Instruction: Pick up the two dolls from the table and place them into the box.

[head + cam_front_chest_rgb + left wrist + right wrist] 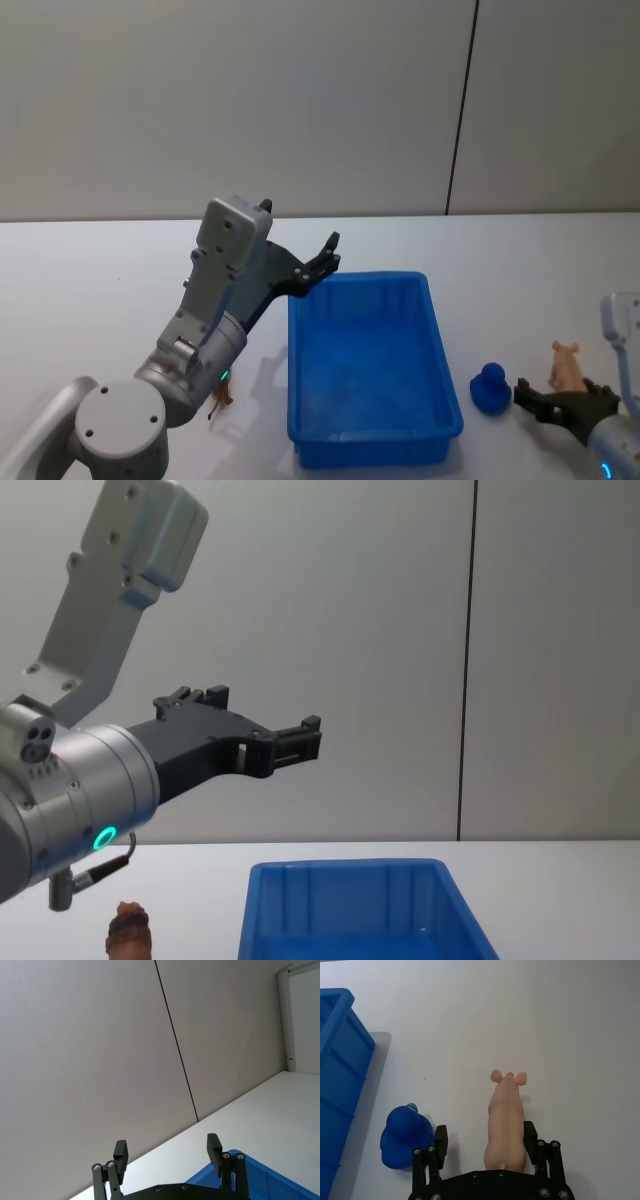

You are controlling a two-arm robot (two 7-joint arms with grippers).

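Smooth pale pink pig (506, 1110) standing on the white table (100, 260) right of the blue bin (375, 445), rump between the wide-open jaws of the right gripper (485, 1132). Also a round blue doll (490, 388) between pig and bin. Meanwhile left gripper (167, 1146) raised over the bin's far-left corner, spread, empty.

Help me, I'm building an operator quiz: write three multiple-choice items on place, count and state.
1. The round blue doll sits: A in the blue bin; B on the table between bin and pink pig; C on the rim.
2. Toy figures on the table: A one; B two; C three.
3. The right gripper is: A shut on the pig; B open, straddling the pig; C shut, empty.
B: it stands right of the bin. C: pig, blue doll, reddish-brown figure. B: fingers apart beside the pig.
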